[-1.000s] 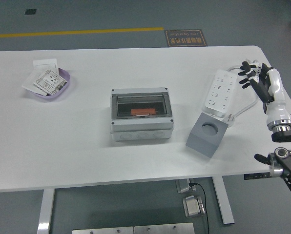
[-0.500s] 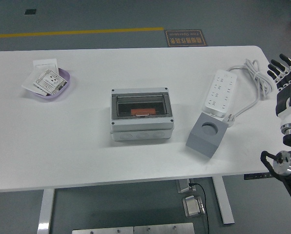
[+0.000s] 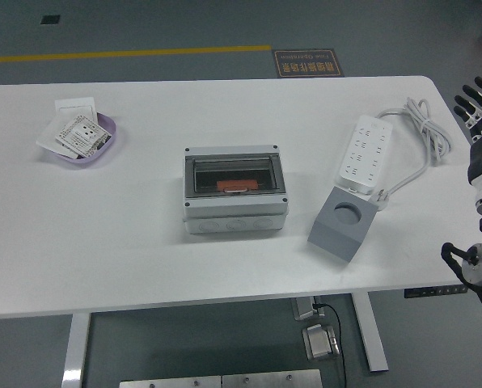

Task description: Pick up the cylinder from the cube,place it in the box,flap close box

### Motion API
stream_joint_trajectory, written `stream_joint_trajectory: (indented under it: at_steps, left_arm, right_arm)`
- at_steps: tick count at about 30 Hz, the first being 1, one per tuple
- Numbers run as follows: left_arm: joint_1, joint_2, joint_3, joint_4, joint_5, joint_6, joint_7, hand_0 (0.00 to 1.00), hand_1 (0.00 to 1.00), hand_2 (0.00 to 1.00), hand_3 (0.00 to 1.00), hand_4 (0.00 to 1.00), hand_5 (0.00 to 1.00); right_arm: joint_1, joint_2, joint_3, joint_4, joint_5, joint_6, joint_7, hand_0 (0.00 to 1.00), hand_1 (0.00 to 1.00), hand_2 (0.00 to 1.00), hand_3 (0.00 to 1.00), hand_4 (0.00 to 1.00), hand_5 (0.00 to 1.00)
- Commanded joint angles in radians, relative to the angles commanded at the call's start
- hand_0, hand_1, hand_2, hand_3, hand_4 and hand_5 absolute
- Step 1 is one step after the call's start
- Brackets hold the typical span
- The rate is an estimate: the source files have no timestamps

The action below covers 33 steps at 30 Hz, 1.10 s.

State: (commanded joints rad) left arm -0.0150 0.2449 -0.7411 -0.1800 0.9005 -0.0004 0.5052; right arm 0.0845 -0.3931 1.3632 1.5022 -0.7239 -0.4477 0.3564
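Observation:
A grey cube [image 3: 344, 223] with an empty round socket in its top stands right of centre, tilted against the power strip. The grey box [image 3: 234, 189] sits in the middle with its clear flap lying shut; an orange-red piece [image 3: 231, 186] shows through the flap. My right hand [image 3: 481, 107] is at the picture's right edge, off the table's right end, its fingers [image 3: 466, 103] spread and holding nothing. I see no left arm.
A white power strip [image 3: 364, 153] with its coiled cable [image 3: 423, 133] lies at the right. A purple dish [image 3: 84, 139] of cards sits at the far left, with a white wall plate [image 3: 74, 105] behind it.
My right hand has drawn back to the right, from over the power strip's cable to beyond the table's end, with its fingers straightening out. The box and cube have not moved.

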Motion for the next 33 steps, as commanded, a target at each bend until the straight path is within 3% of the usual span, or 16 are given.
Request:
stream_joint_trajectory:
  at_steps: [33]
  left_arm:
    - [-0.009,0.012,-0.040,0.000,0.033,-0.002,0.005,0.619,0.701,0.641,0.640,0.699,0.245]
  right_arm:
    - [-0.032,0.007,0.124,0.023,-0.065,-0.022,-0.023,0.846,0.744,0.752,0.750,0.998,0.910]
